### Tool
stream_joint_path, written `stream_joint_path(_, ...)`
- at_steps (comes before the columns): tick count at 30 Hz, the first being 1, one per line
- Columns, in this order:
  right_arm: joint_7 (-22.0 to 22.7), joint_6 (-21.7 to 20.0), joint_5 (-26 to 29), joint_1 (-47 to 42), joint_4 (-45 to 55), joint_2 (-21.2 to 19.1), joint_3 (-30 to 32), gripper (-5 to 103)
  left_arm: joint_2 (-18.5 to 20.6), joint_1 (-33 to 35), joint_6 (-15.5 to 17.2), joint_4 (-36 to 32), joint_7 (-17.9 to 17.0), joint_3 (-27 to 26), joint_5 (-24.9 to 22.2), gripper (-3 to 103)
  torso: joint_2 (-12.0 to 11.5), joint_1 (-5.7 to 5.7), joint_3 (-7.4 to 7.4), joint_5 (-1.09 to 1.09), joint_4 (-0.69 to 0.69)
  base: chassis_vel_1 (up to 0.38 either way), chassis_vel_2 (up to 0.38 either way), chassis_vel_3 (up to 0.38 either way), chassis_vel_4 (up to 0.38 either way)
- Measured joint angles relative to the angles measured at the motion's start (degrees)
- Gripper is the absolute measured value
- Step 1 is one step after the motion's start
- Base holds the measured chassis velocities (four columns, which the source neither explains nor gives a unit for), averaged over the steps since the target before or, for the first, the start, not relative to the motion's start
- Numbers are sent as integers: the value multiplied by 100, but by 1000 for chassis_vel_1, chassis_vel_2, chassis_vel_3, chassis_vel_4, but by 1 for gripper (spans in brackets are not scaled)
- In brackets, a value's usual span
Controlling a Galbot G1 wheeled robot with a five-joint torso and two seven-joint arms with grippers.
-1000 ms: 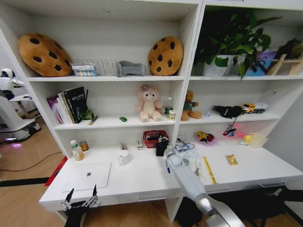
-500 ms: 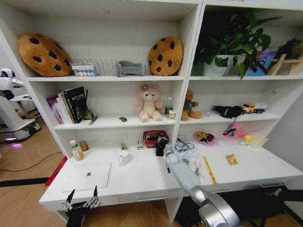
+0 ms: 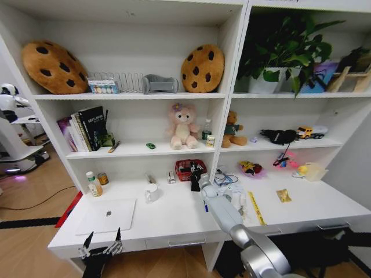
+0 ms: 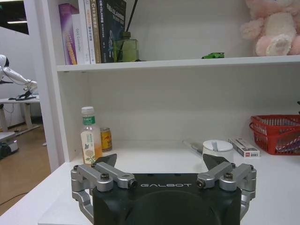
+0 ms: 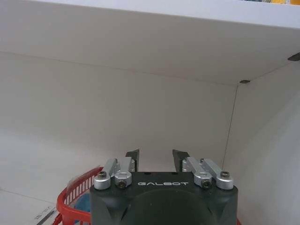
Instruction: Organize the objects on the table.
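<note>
Right hand [image 3: 197, 178]: your arm reaches across the worktop [image 3: 174, 217] toward the back wall, and the hand hovers at the red basket [image 3: 189, 169], fingers spread with a gap between the tips, nothing gripped. In the right wrist view the basket rim sits just under the hand [image 5: 156, 157].

Left hand [image 3: 101, 243]: parked low at the worktop's front edge, about 7 o'clock from the laptop, fingers released and empty.

Object positions, taking the worktop centre as dial:
- Silver laptop [image 3: 108, 215], 9 o'clock, lying flat. Judged heavy, thin, slippery lid; take it by an edge, not the face.
- White mug [image 3: 152, 193], 11 o'clock, upright. Rigid, breakable; grip across the wall or rim.
- Small bottles [image 3: 94, 184], 10 o'clock, standing near the back. Light, tall, likely to tip; hold mid-body.
- Yellow ruler [image 3: 256, 208], 3 o'clock, flat. Stiff and thin, hard to get under; pinch across its width at one end.
- Gold packet [image 3: 283, 196], 2 o'clock. Soft, crinkly, light; pinch an edge.
- Blue pen [image 3: 204, 204], beside your right arm, partly hidden. Round, may roll.
</note>
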Motion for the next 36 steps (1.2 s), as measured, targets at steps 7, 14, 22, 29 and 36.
stream_joint_path(7, 14, -38, 24, -93, 165, -54, -18, 72, 2, -15, -3, 19, 0, -4, -7, 100, 0, 0, 0, 0, 1, 0, 0, 0, 0)
stream_joint_path(14, 127, -394, 389, -832, 1632, -492, -303, 93, -14, -55, -8, 42, -3, 28, -1, 100, 0, 0, 0, 1, 0, 0, 0, 0, 0)
stream_joint_path(22, 906, -1188, 886, -2096, 3764, -957, -455, 100, -20, -90, -26, 48, -14, 62, 16, 100, 0, -1, -1, -1, 1, 0, 0, 0, 0)
stream_joint_path(29, 1641, -1879, 1466, -2880, 4736, -1194, -441, 100, -10, -94, -47, 57, -29, 81, 30, 100, 1, -2, -1, 0, 1, 0, 0, 0, 0)
stream_joint_path(36, 2013, -2613, 2162, -3204, 5135, -1406, -405, 99, -46, -104, -78, 61, -35, 106, 64, 100, 1, -1, -1, -1, -1, 0, 0, 0, 0)
